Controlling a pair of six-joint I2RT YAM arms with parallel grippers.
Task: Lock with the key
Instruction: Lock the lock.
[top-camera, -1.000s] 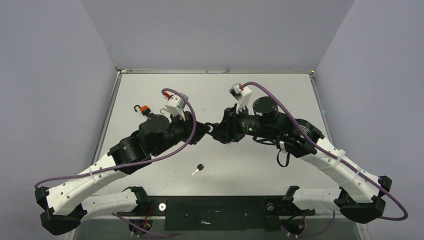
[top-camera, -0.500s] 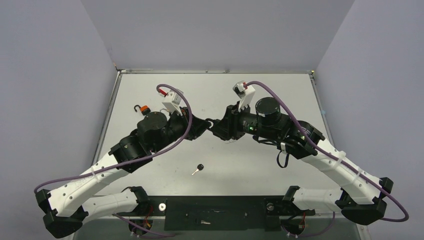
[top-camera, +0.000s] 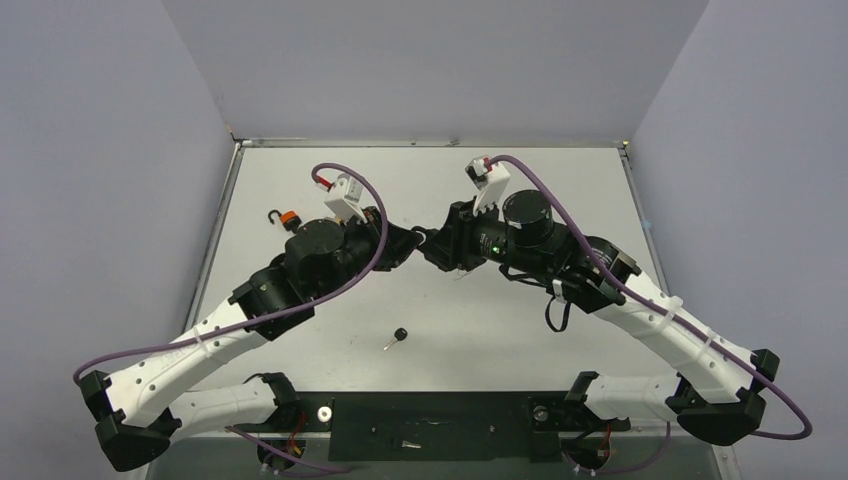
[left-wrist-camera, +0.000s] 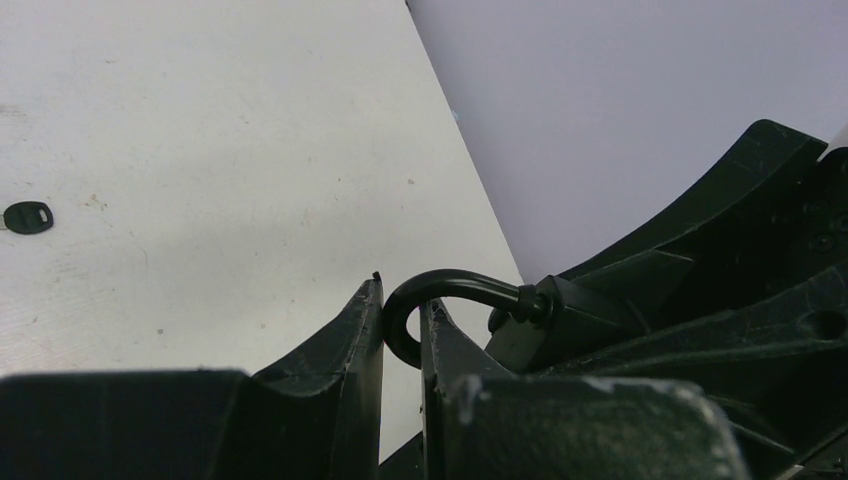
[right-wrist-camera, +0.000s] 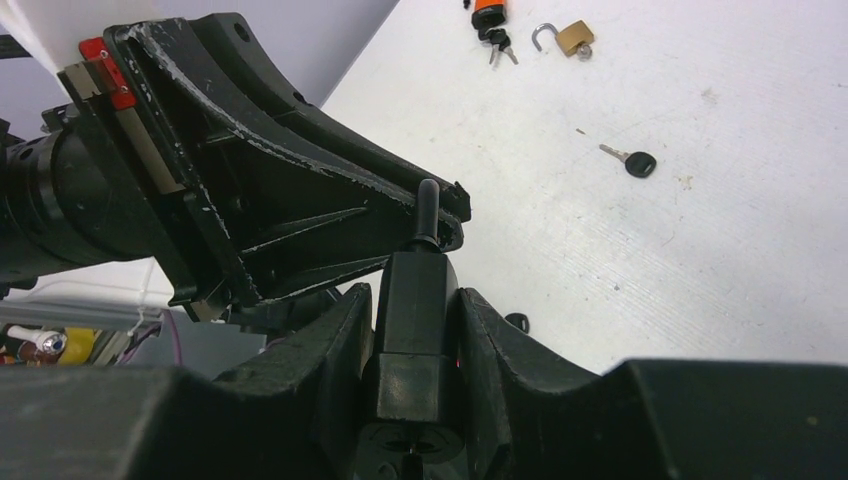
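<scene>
Two end effectors share one black padlock (right-wrist-camera: 410, 340): the right end effector (right-wrist-camera: 415, 297) clamps its body, the left end effector (left-wrist-camera: 400, 300) pinches the shackle (left-wrist-camera: 445, 285). The key (top-camera: 397, 336) lies on the worktop (top-camera: 520, 180), well apart from both, toward the bases, held by neither. A sideways pull between the arms could probably slip the thin shackle free. The top view hides the padlock where the arms meet; the wrist views reveal each grip, the right one also a brass padlock (right-wrist-camera: 568, 38).
</scene>
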